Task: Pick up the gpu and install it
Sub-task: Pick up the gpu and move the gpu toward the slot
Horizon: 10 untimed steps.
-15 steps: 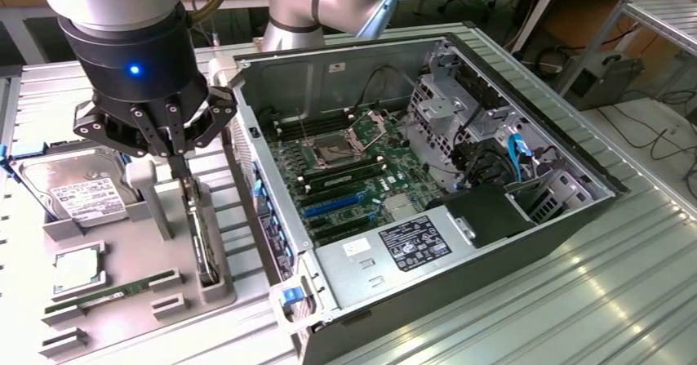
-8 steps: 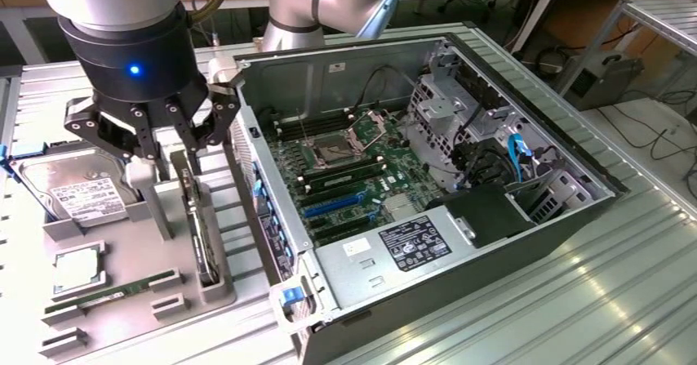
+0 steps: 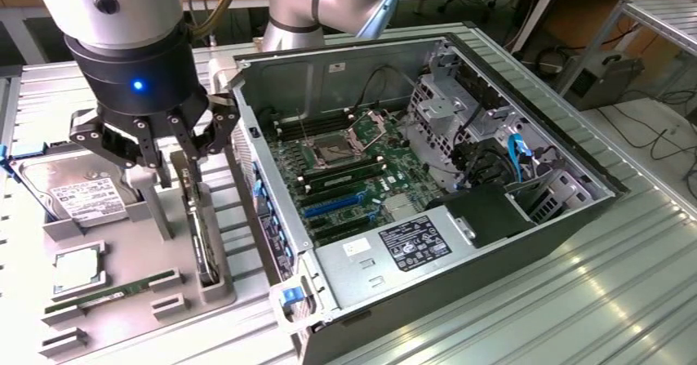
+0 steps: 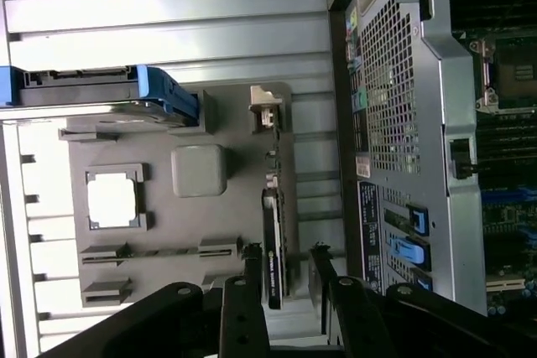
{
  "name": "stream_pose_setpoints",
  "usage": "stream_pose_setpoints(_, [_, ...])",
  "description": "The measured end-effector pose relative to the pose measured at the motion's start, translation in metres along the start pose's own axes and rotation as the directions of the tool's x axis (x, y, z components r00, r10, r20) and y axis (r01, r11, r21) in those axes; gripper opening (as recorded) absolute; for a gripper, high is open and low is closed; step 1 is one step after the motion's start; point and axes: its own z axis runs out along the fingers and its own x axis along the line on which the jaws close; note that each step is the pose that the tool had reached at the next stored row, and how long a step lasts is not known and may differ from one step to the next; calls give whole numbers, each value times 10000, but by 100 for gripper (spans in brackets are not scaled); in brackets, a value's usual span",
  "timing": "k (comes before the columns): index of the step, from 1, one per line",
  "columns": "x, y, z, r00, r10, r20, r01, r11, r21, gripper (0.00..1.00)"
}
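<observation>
Parts sit in a grey holder tray [image 3: 122, 236] at the exterior view's left: a hard drive [image 3: 83, 195] with a white label, a processor chip [image 3: 77, 269] below it, and a narrow green memory stick [image 3: 122, 290] nearer the front edge. Above the tray's right side hangs the arm's gripper [image 3: 178, 167], a blue light glowing on its black wrist. Its fingers [image 3: 142, 149] stand apart, one on either side of the gpu [image 3: 202, 234], which stands on edge in a slot along the tray's right side, just beside the computer. In the wrist view the gripper [image 4: 285, 251] straddles the near end of the gpu [image 4: 273, 241], with a gap showing on one side, so nothing is clamped. Further right lies the open computer case [image 3: 316, 75], its motherboard [image 3: 351, 175] exposed, with the power supply [image 3: 419, 241] towards the front and a blue cable [image 3: 518, 149] towards the far right.
</observation>
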Motion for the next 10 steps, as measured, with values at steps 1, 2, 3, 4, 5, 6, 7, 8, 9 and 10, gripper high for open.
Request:
stream_pose_setpoints(1, [5,-1,19,10000,0,0,0,10000,0,36])
stream_pose_setpoints(2, [11,-2,38,10000,0,1,0,10000,-1,36])
stream_pose_setpoints(3, [16,-3,56,10000,0,1,0,10000,-1,36])
stream_pose_setpoints(4, [24,-5,80,10000,0,0,0,10000,-1,36])
stream_pose_setpoints(5, [37,-7,116,10000,0,1,0,10000,-1,36])
stream_pose_setpoints(6, [46,-9,137,10000,0,0,0,10000,0,36])
stream_pose_setpoints(7, [53,-10,154,10000,0,1,0,10000,-1,36])
stream_pose_setpoints(8, [63,-11,179,10000,0,0,0,10000,-1,36])
stream_pose_setpoints(9, [68,-12,193,10000,0,0,0,10000,-1,36])
stream_pose_setpoints(10, [75,-14,212,10000,0,0,0,10000,-1,36])
